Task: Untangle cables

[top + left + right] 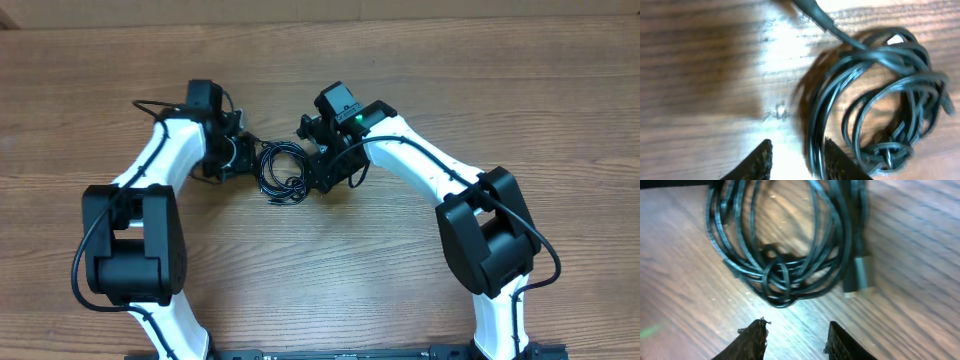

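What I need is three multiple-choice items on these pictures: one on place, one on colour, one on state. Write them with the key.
1. Where do the cables lie?
A. on the table, between the left hand and the right hand
B. draped over one arm
C. at the table's near edge

2. What colour are the cables?
A. white
B. black
C. red

3. How does the right hand stand?
A. shut on a plug
B. shut on a loop
C. open, nothing between its fingers

Key:
1 A, the overhead view shows them between both hands.
2 B, they look black in both wrist views.
3 C, bare wood shows in the gap, and the cables lie ahead of it.
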`<state>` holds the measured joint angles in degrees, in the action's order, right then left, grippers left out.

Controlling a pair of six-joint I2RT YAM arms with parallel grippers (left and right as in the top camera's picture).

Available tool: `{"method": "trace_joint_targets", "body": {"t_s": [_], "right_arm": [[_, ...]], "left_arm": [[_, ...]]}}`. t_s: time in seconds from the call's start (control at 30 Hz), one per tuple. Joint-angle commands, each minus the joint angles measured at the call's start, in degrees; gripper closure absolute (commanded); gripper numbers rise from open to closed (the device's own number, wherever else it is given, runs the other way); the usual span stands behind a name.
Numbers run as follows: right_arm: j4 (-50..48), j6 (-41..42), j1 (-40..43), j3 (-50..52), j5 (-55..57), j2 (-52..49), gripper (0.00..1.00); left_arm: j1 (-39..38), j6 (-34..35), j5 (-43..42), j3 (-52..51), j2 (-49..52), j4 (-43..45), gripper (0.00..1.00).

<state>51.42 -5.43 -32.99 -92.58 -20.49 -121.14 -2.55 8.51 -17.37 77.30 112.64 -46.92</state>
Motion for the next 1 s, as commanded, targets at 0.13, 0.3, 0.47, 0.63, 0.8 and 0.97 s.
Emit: {"method": "trace_joint_targets", "body": {"t_s": [0.13,0.3,0.47,0.63,0.8,0.97], "right_arm": [[-0.94,-0.57,0.22,-1.25,-13.44,-1.11,0.61],[-2.69,-0.61,0.42,-1.18,-13.68,-3.32,0.61],[-6.8,-0.42,1.55,-1.16,-13.7,-4.81,0.6],[-8.63,-0.42,2.45,-1.14,-13.75,-6.23,0.6],[-8.13,-0.15,2.43,-1.09,-13.73,-7.15,0.6],[-7.41,2.45,2.43,-0.39,-13.73,-7.15,0.61]], "left_arm": [[-0.9,2.32,-6.86,2.82,0.63,-9.2,0.59],[-2.23,6.25,-6.84,-1.22,1.42,-4.9,0.61],[-2.73,8.46,-6.58,-3.04,3.32,-0.61,0.66],[-3.13,8.2,-6.19,-3.08,7.26,1.53,0.74],[-3.13,7.52,-6.27,-3.08,11.23,1.97,0.81],[-2.73,7.54,-6.51,-3.08,12.0,1.92,0.81]]}}
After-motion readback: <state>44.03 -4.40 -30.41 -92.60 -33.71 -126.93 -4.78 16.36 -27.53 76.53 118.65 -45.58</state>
